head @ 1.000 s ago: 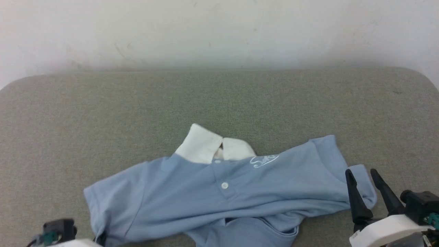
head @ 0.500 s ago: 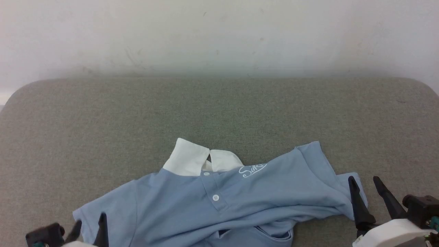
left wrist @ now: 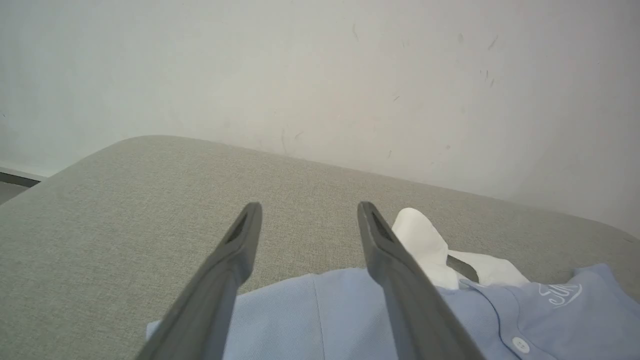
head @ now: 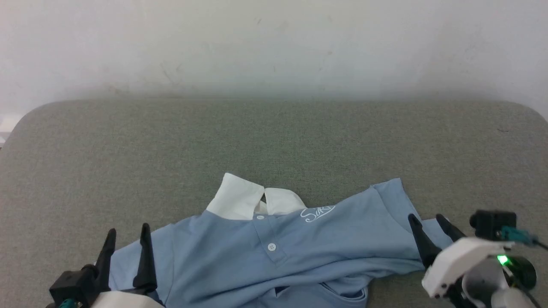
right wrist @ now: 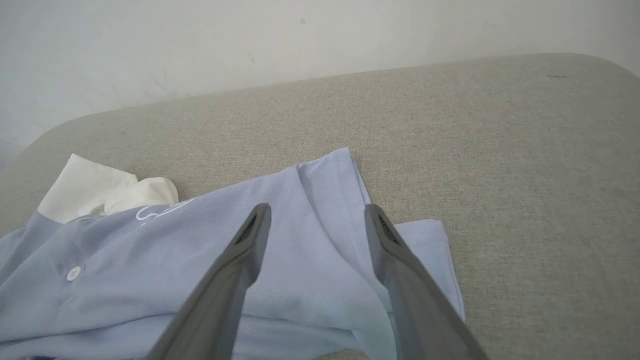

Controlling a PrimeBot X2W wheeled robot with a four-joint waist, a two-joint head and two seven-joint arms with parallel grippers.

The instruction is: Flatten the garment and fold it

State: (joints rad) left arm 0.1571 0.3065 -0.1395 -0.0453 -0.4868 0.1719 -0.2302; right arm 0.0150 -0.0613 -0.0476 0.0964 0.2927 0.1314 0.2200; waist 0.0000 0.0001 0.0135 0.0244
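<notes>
The garment [head: 274,256], a light blue polo shirt with a white collar [head: 252,200], lies crumpled near the front of the grey padded table, chest logo up, its lower part bunched under the front edge. My left gripper [head: 128,233] stands open over the shirt's left sleeve, nothing between its fingers; in the left wrist view that gripper [left wrist: 306,212] points past the garment [left wrist: 450,320]. My right gripper [head: 426,218] is open above the right sleeve, and in the right wrist view its fingers [right wrist: 316,212] straddle the folded sleeve of the garment [right wrist: 150,260].
The grey fabric table [head: 274,141] stretches back to a pale wall [head: 274,42]. Its rounded far corners show at left and right. Bare tabletop lies behind and to both sides of the shirt.
My left gripper let go of the left sleeve, opened and rose into view over it. The right gripper shifted left over the right sleeve. The camera tilted slightly.
</notes>
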